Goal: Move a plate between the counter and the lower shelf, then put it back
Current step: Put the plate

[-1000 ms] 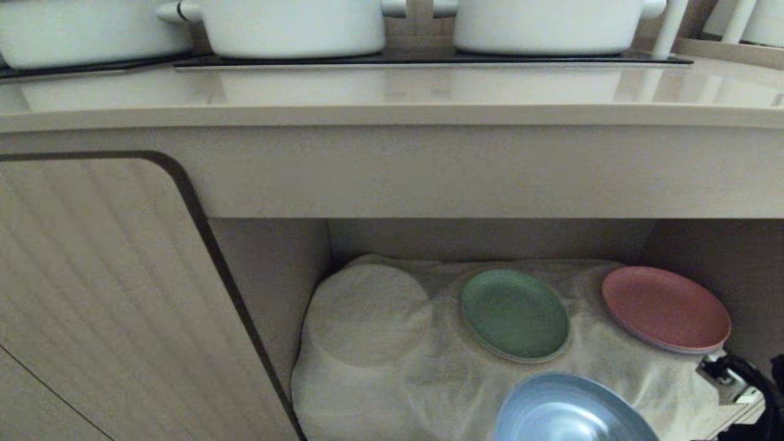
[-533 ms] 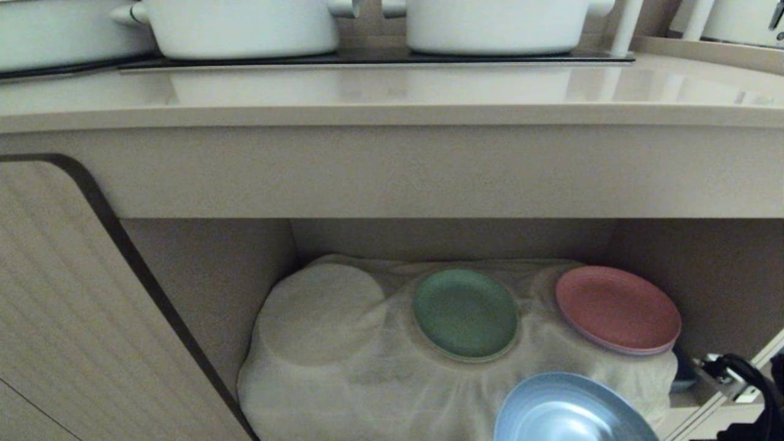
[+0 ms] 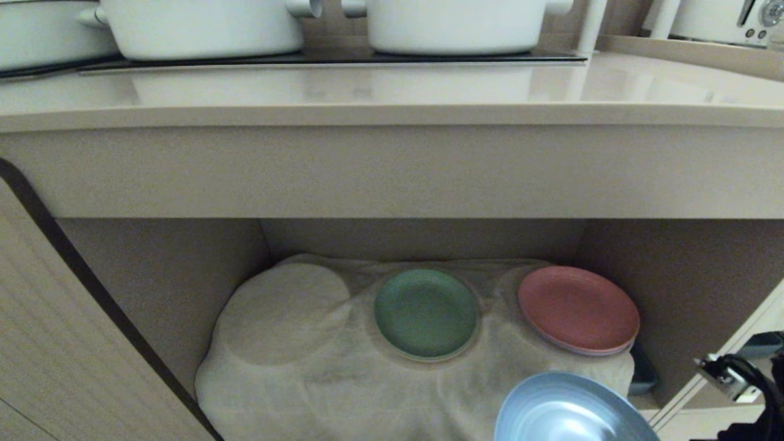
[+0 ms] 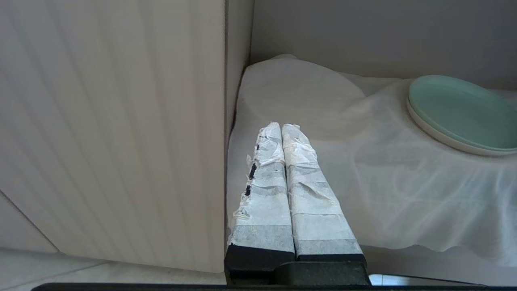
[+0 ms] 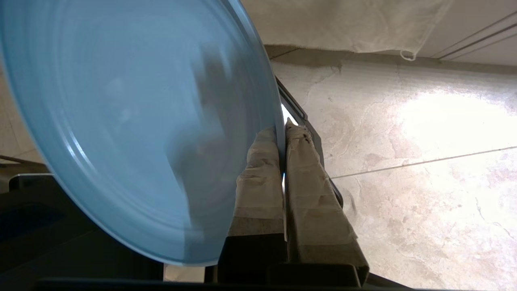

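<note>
Plate (image 5: 133, 121) between right gripper (image 5: 282, 133) fingers

Light-blue plate (image 3: 569, 410), green plate (image 3: 425, 313), pink plate (image 3: 578, 309), white cloth (image 3: 318, 367), beige counter (image 3: 392, 92)

Right gripper (image 5: 282, 133) clamped; left gripper (image 4: 281, 128) closed, idle.

On the wrinkled white cloth (image 3: 343, 373), the round green plate (image 3: 425, 313) lies left of the round pink plate (image 3: 579, 309); the light-blue plate (image 3: 566, 413) sits in front of the cloth.
</note>
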Motion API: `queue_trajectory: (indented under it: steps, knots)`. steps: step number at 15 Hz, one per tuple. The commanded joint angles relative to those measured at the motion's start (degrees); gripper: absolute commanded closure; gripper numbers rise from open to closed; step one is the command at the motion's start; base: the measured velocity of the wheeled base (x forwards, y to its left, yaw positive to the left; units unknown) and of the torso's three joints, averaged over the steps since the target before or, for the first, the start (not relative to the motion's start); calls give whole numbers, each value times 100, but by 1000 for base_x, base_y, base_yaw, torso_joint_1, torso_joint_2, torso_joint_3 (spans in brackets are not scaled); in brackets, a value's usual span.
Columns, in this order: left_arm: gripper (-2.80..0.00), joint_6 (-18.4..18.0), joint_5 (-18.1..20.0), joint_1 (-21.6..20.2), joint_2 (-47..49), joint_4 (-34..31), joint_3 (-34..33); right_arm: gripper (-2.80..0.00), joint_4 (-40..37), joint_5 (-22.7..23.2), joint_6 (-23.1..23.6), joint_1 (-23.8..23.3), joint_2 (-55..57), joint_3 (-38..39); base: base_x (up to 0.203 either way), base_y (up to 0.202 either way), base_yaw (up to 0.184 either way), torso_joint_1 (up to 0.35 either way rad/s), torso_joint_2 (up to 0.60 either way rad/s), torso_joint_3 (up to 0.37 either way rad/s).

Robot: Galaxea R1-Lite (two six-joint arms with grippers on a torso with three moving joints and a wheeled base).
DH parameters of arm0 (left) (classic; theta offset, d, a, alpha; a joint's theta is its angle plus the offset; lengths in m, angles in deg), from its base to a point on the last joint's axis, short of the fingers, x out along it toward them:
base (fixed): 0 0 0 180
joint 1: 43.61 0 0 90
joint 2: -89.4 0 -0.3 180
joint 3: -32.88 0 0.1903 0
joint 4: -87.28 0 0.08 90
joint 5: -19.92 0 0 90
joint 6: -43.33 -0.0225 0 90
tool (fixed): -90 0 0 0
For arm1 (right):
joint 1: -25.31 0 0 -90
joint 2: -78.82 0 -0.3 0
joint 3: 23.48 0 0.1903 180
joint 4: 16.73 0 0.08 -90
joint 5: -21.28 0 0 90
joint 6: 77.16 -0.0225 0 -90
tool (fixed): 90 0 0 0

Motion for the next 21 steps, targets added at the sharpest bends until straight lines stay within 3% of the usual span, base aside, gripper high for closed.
queue_trajectory:
  steps: [1, 21]
  knots:
    - [0, 9, -1, 0, -2, 4, 2, 0, 7, 11, -10, 3, -8, -4, 0, 0, 0, 0, 0, 0]
    - [0, 9, -1, 0, -2, 4, -5, 0, 7, 29, -28, 12, -8, -110, 0, 0, 0, 0, 0, 0]
